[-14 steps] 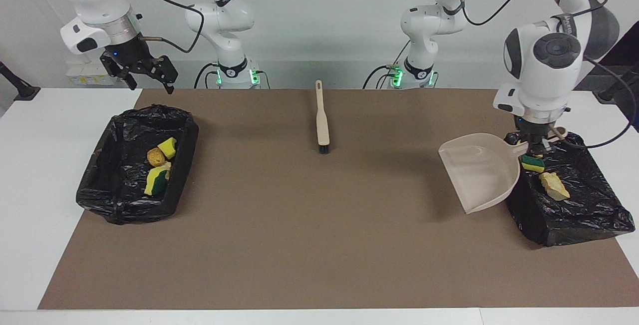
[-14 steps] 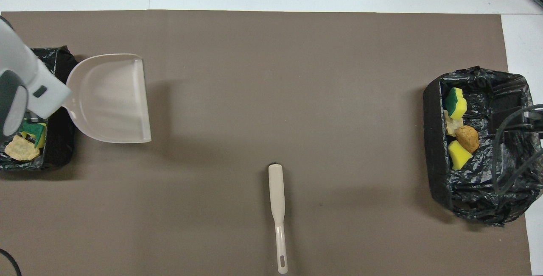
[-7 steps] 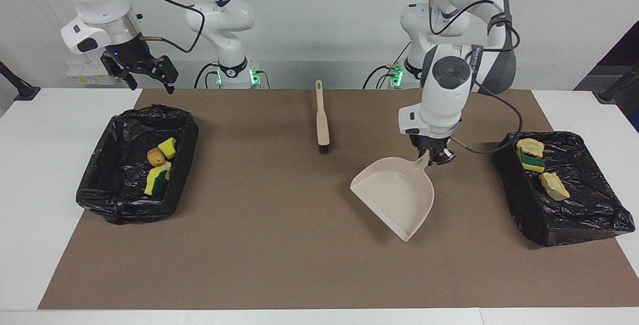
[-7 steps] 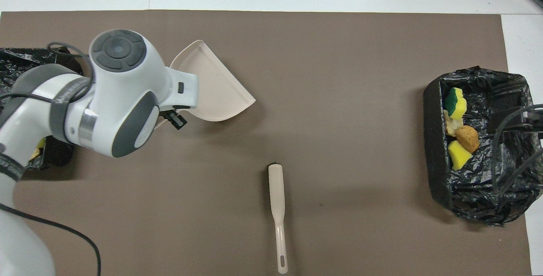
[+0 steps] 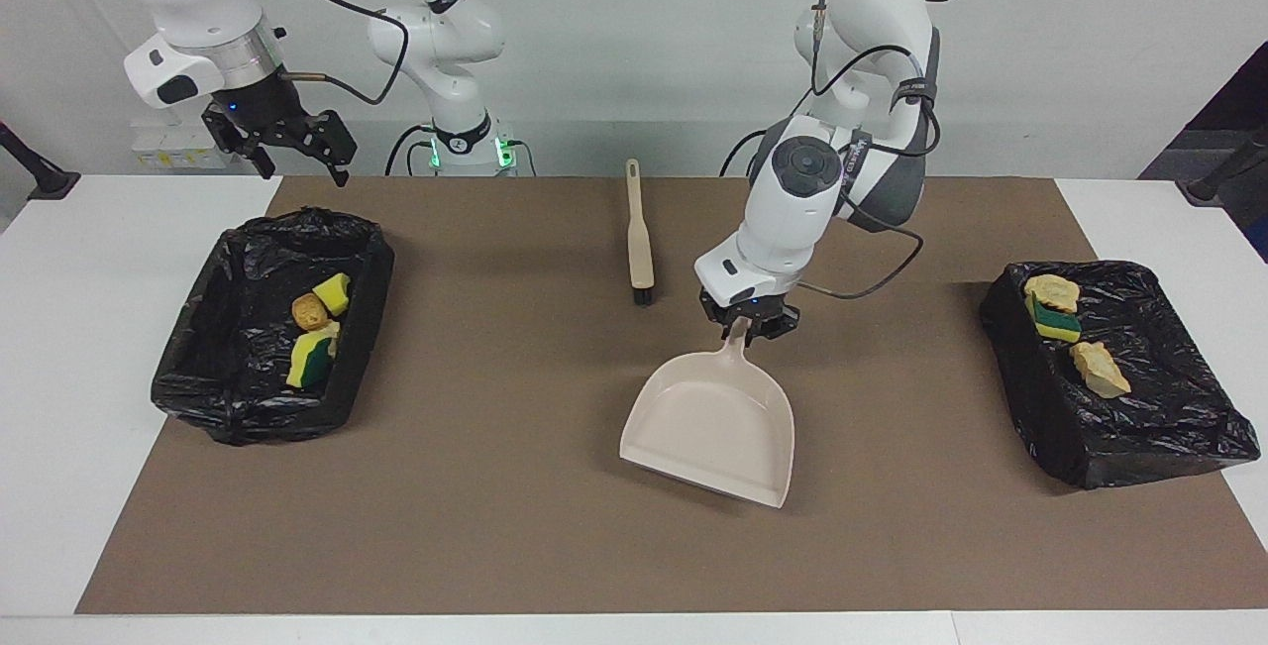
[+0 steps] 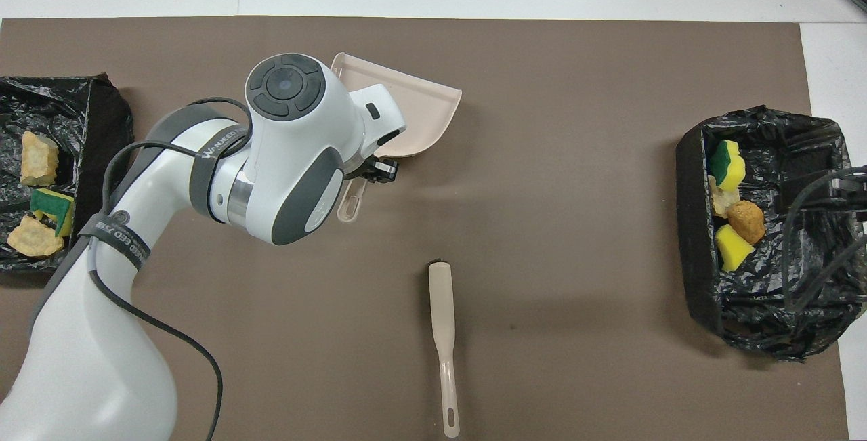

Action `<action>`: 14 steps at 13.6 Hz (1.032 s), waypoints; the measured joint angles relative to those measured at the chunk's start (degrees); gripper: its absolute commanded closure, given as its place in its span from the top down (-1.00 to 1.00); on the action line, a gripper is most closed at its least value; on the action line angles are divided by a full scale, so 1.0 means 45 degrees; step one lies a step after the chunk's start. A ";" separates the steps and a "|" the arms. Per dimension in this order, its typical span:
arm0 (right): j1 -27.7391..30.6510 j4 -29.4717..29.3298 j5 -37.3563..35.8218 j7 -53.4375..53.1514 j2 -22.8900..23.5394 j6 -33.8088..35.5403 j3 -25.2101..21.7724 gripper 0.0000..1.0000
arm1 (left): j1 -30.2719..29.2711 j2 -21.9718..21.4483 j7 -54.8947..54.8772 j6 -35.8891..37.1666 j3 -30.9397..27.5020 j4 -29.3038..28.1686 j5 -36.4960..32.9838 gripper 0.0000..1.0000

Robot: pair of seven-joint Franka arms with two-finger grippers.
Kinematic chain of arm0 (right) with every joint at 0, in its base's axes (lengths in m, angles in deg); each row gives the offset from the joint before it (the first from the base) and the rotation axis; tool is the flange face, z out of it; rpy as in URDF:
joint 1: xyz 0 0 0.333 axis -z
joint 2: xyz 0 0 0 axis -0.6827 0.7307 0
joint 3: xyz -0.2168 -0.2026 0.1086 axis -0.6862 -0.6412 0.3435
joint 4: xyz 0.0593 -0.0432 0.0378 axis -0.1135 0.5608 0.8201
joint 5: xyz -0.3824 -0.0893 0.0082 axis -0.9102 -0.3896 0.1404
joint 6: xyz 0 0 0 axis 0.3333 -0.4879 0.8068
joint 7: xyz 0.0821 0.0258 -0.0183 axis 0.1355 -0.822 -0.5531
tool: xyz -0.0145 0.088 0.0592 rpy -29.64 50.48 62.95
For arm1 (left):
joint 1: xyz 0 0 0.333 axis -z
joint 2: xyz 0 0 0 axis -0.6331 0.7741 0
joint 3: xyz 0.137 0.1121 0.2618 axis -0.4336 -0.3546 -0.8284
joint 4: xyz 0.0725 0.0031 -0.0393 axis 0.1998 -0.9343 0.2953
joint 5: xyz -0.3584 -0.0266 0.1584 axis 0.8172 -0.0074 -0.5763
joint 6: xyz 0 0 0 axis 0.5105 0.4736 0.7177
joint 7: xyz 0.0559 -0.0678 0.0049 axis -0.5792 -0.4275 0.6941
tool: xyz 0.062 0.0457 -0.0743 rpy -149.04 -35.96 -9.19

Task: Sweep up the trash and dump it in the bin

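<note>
Currently, the trash is seen divided between two black-lined bins. Four pieces (image 5: 315,330) lie in the bin (image 5: 198,368) at the right arm's end of the table: two yellow-and-green sponge chunks, a golden bread piece and a pale scrap. Three pieces (image 5: 1072,333) lie in the other bin (image 5: 1169,417) at the left arm's end: two tan pastry pieces and a green-and-yellow sponge. No scraps are seen on the brown mat (image 5: 495,526). An empty beige dustpan (image 5: 715,427) is held by its handle near the middle of the mat, the left gripper (image 5: 748,320) being clamped on that handle, with the pan's mouth turned away from the robots. A beige brush (image 5: 639,239) is laid flat on the mat nearer to the robots than the dustpan, untouched. The right gripper (image 5: 287,155) is held in the air above its bin, jaws apart, waiting.
</note>
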 measured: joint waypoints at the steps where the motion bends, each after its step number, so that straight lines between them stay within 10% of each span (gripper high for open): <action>1: -0.0002 0.0000 0.0005 0.0000 0.0000 0.0000 0.0024 1.00 | 0.0098 0.0209 0.0537 -0.0002 0.0002 0.0314 0.0054 -1.00; 8: -0.0004 0.0000 0.0024 0.0000 0.0000 0.0000 0.0040 1.00 | 0.0755 0.1241 0.2013 -0.0734 0.0001 0.0773 0.0143 -1.00; 11: -0.0004 0.0000 0.0026 0.0000 0.0000 0.0000 0.0040 1.00 | 0.1068 0.1462 0.2113 -0.0769 -0.0021 0.0775 0.0137 0.89; 14: -0.0005 0.0000 0.0038 0.0000 0.0000 0.0000 0.0041 1.00 | 0.1022 0.1302 0.2117 -0.0713 -0.0219 0.0770 0.0132 1.00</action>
